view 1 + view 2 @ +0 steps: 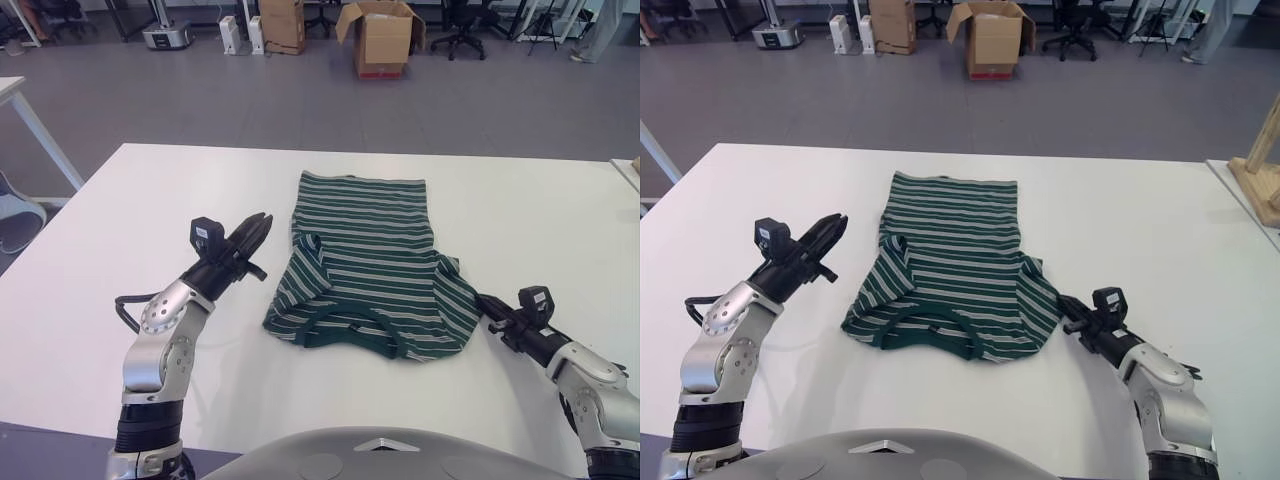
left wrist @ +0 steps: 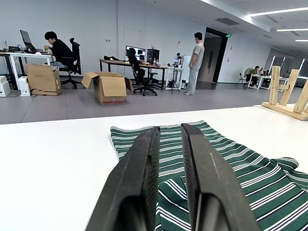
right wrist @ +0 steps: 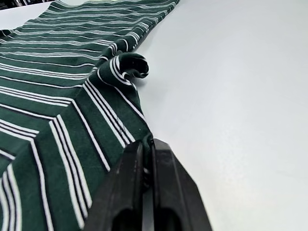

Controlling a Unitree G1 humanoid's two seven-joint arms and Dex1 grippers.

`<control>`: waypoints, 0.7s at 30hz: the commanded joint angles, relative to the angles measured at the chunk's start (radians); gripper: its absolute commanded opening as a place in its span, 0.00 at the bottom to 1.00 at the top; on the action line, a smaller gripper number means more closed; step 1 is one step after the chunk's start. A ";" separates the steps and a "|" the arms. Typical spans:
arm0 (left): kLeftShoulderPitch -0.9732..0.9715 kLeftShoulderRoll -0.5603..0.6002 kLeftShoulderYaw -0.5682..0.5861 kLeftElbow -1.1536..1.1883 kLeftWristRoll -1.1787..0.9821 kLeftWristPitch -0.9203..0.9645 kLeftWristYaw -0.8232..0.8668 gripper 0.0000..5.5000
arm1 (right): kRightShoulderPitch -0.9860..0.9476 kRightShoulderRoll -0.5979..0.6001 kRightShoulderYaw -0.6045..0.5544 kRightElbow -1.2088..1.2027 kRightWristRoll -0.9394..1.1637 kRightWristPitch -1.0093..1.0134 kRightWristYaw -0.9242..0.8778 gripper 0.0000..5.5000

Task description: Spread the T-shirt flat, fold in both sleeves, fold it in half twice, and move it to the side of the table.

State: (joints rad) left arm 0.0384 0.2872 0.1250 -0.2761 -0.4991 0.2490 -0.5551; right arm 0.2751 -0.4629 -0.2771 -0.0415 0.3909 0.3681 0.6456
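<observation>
A green T-shirt [image 1: 365,260] with white stripes lies in the middle of the white table [image 1: 150,200], only its left sleeve folded in and its collar toward me. My left gripper [image 1: 262,225] hovers just left of the shirt, beside the folded left sleeve. Its fingers are open by a narrow gap with nothing between them [image 2: 169,129]. At the shirt's near right corner my right gripper [image 1: 483,300] rests low on the table. In the right wrist view this gripper [image 3: 147,142] is shut on the fabric edge of the T-shirt [image 3: 57,96].
Bare tabletop stretches to either side of the shirt and behind it. A wooden rack [image 1: 1260,170] stands off the table's right edge. Cardboard boxes [image 1: 383,38] and office chairs are on the floor beyond the far edge.
</observation>
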 commanded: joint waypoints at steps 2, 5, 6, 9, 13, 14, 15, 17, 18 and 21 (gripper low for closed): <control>-0.004 0.009 0.005 0.022 0.022 -0.031 0.002 0.15 | -0.029 0.000 -0.029 0.076 -0.015 -0.016 -0.049 0.00; 0.010 0.012 -0.006 0.009 0.019 -0.033 -0.007 0.15 | -0.073 0.004 -0.069 -0.004 0.078 -0.003 -0.028 0.00; 0.035 0.017 -0.021 -0.013 0.013 -0.027 -0.023 0.15 | -0.081 0.006 -0.072 -0.045 0.116 0.017 -0.015 0.00; 0.102 0.027 -0.063 -0.045 0.021 -0.034 -0.060 0.15 | -0.086 0.010 -0.030 -0.175 0.194 0.084 0.004 0.00; 0.112 0.035 -0.101 -0.045 0.037 -0.051 -0.090 0.15 | -0.126 0.068 0.118 -0.248 0.197 0.152 -0.028 0.00; 0.112 0.040 -0.109 -0.044 0.044 -0.058 -0.099 0.15 | -0.137 0.091 0.165 -0.235 0.177 0.155 -0.034 0.00; 0.109 0.042 -0.115 -0.041 0.050 -0.063 -0.104 0.15 | -0.148 0.112 0.205 -0.219 0.157 0.153 -0.044 0.00; 0.100 0.047 -0.123 -0.024 0.071 -0.081 -0.112 0.15 | -0.165 0.135 0.268 -0.189 0.112 0.154 -0.069 0.00; 0.094 0.056 -0.129 -0.015 0.075 -0.104 -0.138 0.15 | -0.165 0.138 0.288 -0.188 0.111 0.156 -0.059 0.00; 0.051 0.107 -0.133 0.016 0.075 -0.137 -0.224 0.15 | -0.191 0.147 0.267 -0.236 0.152 0.159 -0.058 0.12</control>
State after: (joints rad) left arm 0.1337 0.3560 -0.0060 -0.2767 -0.4363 0.1268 -0.7338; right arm 0.1211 -0.3198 0.0137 -0.2426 0.5131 0.5189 0.5899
